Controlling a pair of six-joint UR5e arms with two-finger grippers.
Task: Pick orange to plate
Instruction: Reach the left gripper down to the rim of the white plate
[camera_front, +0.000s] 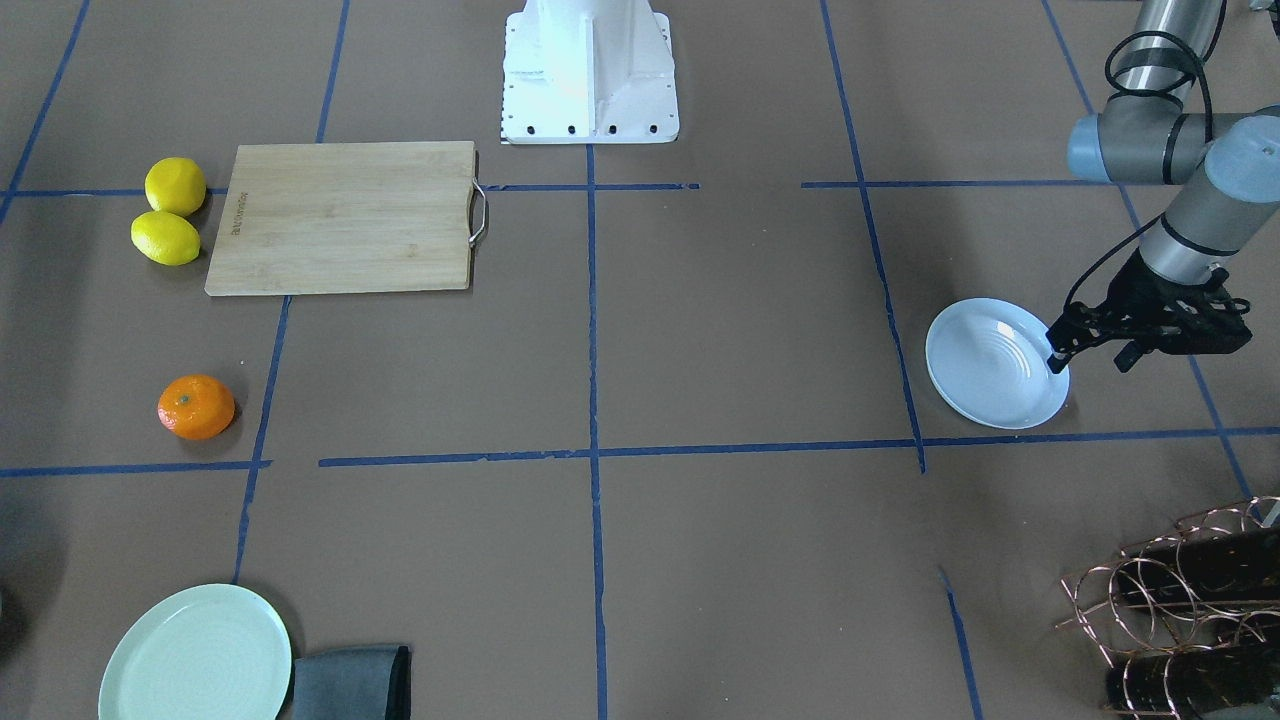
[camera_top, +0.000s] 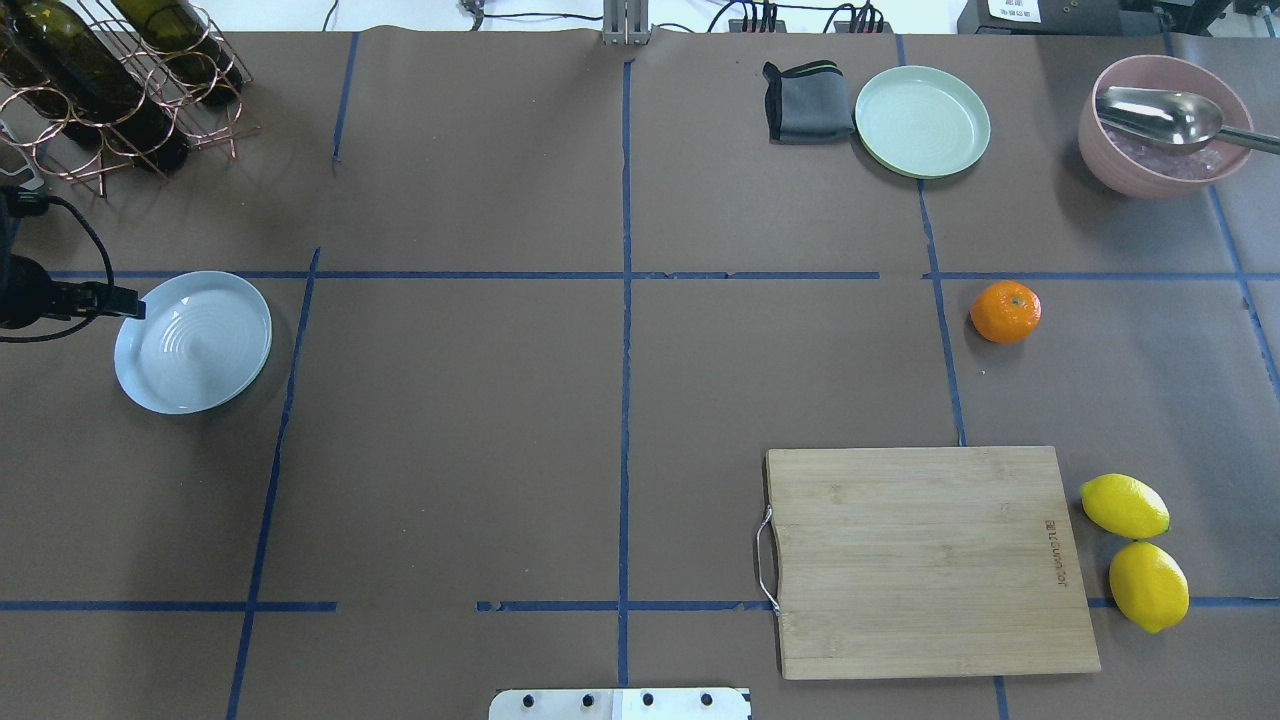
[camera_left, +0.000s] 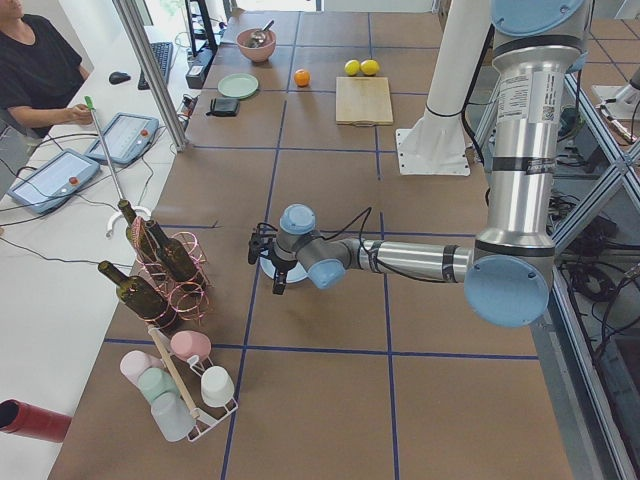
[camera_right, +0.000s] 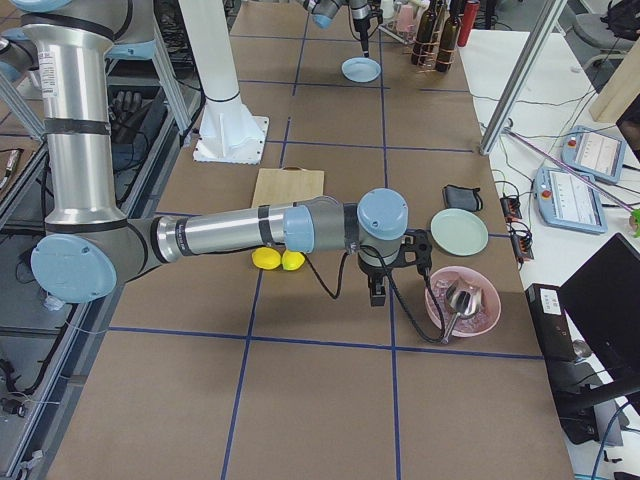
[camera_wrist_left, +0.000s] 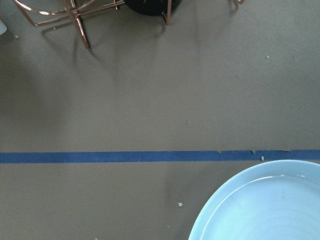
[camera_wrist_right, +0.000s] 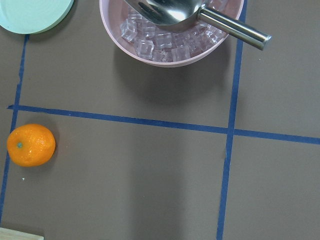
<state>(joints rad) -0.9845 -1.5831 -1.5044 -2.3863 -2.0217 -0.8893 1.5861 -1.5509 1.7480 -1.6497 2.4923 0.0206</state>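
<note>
Surrounding the orange (camera_top: 1005, 311) sit lemons (camera_top: 1124, 506), board (camera_top: 930, 560), green plate (camera_top: 922, 121), bowl (camera_top: 1105, 165).

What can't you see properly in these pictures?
The right gripper: seen only in the exterior right view, so open or shut is unclear.
The left gripper: beside the plate; side-on in the front-facing view, cut by the overhead view's edge, so its jaws are unclear.
The plate: mostly outside the left wrist view.
The pink bowl: cut by the right wrist view's top edge.
The orange: underside hidden everywhere.
</note>
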